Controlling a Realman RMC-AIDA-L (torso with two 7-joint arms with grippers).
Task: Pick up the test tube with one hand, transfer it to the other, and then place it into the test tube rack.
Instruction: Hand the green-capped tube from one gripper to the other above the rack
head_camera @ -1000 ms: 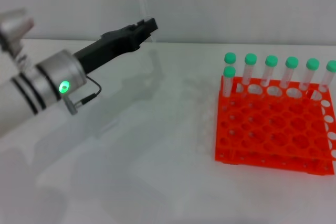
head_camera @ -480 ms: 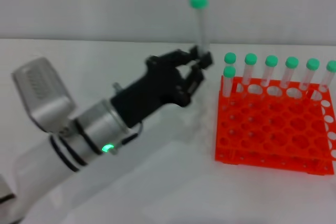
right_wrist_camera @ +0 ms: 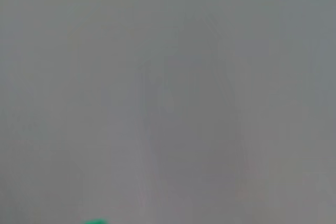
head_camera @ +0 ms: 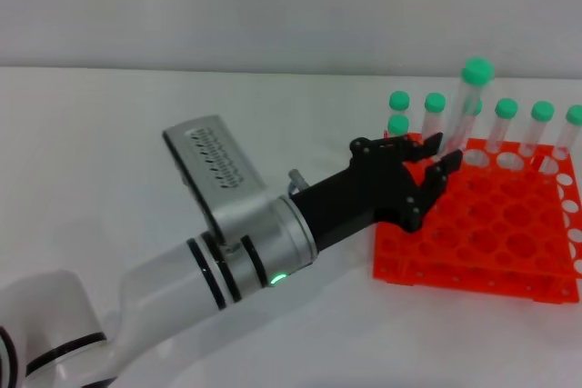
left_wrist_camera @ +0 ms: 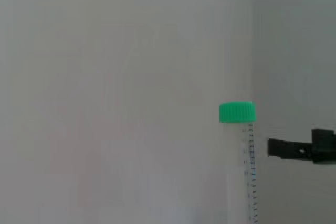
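My left gripper [head_camera: 441, 156], black on a silver-and-white arm with a green light, is shut on the lower part of the test tube [head_camera: 466, 111]. The tube stands nearly upright, green cap [head_camera: 477, 71] on top, over the back left part of the orange test tube rack [head_camera: 473, 243]. In the left wrist view the tube [left_wrist_camera: 249, 171] and its cap [left_wrist_camera: 237, 113] show next to one black fingertip [left_wrist_camera: 299, 149]. Whether the tube's bottom is inside a hole is hidden by the fingers. My right gripper shows only as a fingertip at the right edge of the left wrist view.
Several other green-capped tubes [head_camera: 506, 124] stand along the rack's back row, with one more [head_camera: 397, 134] just in front at the left corner. The rack sits on a white table [head_camera: 136, 115]. The right wrist view shows only grey with a green sliver [right_wrist_camera: 94, 221] at its edge.
My left arm has swung right and lower with the tube, from the table's back left to above the rack's back left holes.
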